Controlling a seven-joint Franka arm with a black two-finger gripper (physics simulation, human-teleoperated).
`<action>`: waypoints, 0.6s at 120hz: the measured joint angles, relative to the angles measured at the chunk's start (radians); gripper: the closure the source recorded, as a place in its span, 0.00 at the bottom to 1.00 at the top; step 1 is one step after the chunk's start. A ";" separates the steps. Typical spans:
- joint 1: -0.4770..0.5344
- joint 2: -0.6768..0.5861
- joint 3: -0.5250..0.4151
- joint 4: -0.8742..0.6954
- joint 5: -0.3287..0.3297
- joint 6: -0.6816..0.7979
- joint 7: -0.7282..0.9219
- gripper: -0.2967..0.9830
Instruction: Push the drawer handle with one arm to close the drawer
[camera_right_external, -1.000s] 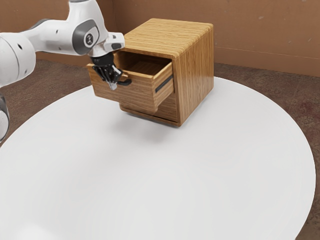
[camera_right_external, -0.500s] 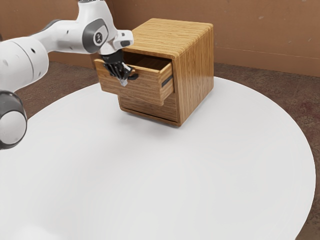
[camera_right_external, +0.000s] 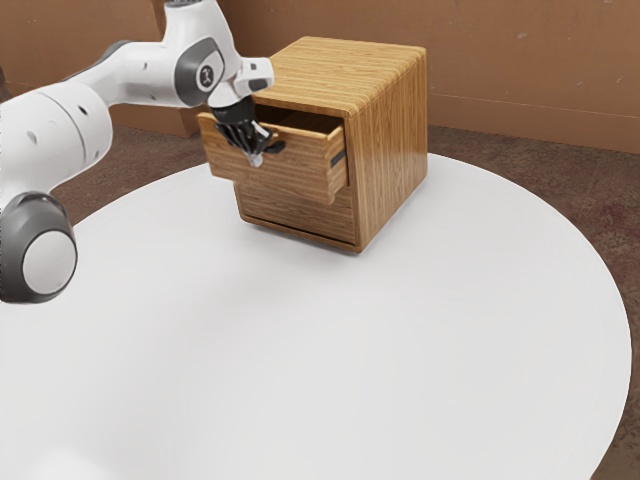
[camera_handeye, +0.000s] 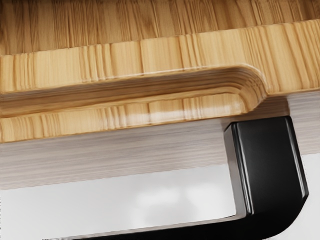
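Observation:
In the exterior view my gripper (camera_right_external: 256, 156) is at the front of the upper drawer (camera_right_external: 300, 177), against or right by its black handle (camera_right_external: 275, 146). The drawer stands partly out of the wooden cabinet (camera_right_external: 390, 150), with a narrow strip of its inside showing. Seen from my hand, the black handle (camera_handeye: 270, 170) juts out from the drawer's front, beside the grooved top edge (camera_handeye: 150, 55) of the drawer. How my gripper meets the handle is hard to make out.
A round white table (camera_right_external: 330, 350) carries the cabinet near its far edge. Below the open drawer is the closed lower drawer (camera_right_external: 300, 215). A brown wall (camera_right_external: 520, 70) rises behind the cabinet.
The upper drawer has slid further into the cabinet, and its opening has narrowed. My gripper has moved with it, toward the cabinet and the exterior view's right.

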 joint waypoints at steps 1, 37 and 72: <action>0.000 0.002 0.000 0.004 0.000 0.000 0.000 0.84; -0.001 0.058 -0.010 0.096 0.001 0.001 0.002 0.84; 0.000 0.109 -0.007 0.172 0.002 0.006 0.005 0.85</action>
